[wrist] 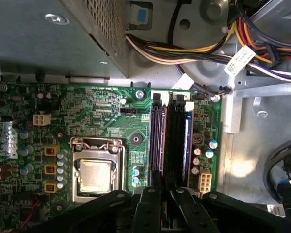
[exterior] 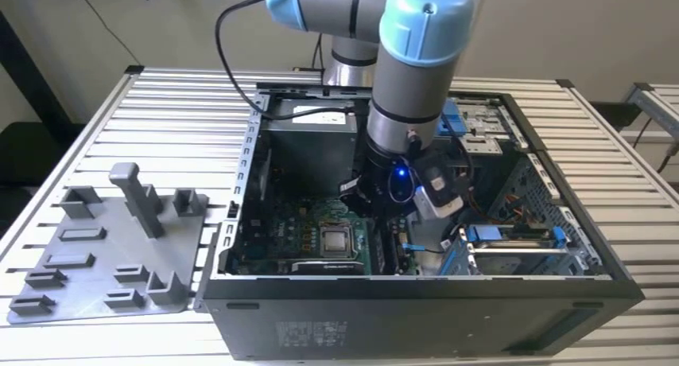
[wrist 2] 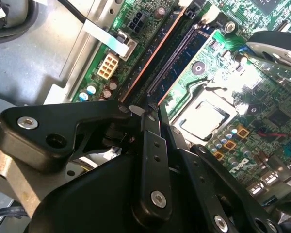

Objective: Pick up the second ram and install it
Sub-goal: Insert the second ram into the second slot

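- Looks to me like the install half of the job. The arm [exterior: 409, 87] is reaching down inside the open computer case [exterior: 424, 318], and the gripper [wrist 2: 148, 110] is right above the memory slots on the green motherboard [wrist: 111, 116].
- The second ram [wrist: 188, 145] is, as far as I can judge, the dark blue stick with chips standing on edge in the slot nearest the processor [wrist: 94, 174]. It looks lined up along the slot, not tilted.
- In the second wrist view the tips sit right at the near end of that stick and the neighbouring slot [wrist: 157, 145]. Touching or just above? Can't say.
- The jaws are drawn together, with no gap that I can see in either wrist view. Honestly can't tell if they're pinching the stick's top edge or just resting closed over it.
- No idea either whether the stick is fully seated. The end latches are too hard to make out.
- My guess at what finishing this step needs: push straight down with the stick kept square in the slot, spread evenly along it so it doesn't rock, and stay clear of the neighbouring slot.
- The grey tray [exterior: 106, 255] of holders sits on the slatted surface [exterior: 159, 103] at the exterior view's left, well away from the gripper.
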### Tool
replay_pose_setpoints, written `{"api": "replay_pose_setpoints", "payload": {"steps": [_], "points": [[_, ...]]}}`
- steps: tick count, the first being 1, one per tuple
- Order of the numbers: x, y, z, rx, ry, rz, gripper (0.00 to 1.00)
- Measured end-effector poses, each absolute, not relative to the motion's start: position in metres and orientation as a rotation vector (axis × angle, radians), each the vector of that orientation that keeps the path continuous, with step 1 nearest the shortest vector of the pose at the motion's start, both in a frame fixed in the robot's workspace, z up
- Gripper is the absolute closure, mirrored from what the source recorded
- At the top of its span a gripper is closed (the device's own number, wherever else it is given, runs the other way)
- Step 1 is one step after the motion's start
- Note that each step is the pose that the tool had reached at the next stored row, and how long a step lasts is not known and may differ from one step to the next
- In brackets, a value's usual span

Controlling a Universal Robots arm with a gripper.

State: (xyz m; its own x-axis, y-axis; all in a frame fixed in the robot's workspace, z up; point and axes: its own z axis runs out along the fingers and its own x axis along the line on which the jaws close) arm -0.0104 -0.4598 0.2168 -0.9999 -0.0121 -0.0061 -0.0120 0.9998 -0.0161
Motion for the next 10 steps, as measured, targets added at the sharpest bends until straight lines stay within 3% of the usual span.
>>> {"api": "replay_pose_setpoints", "payload": {"steps": [10], "points": [[-0.0103, -0.4598, 0.215, -0.019, 3.135, -0.023, 0.86]]}}
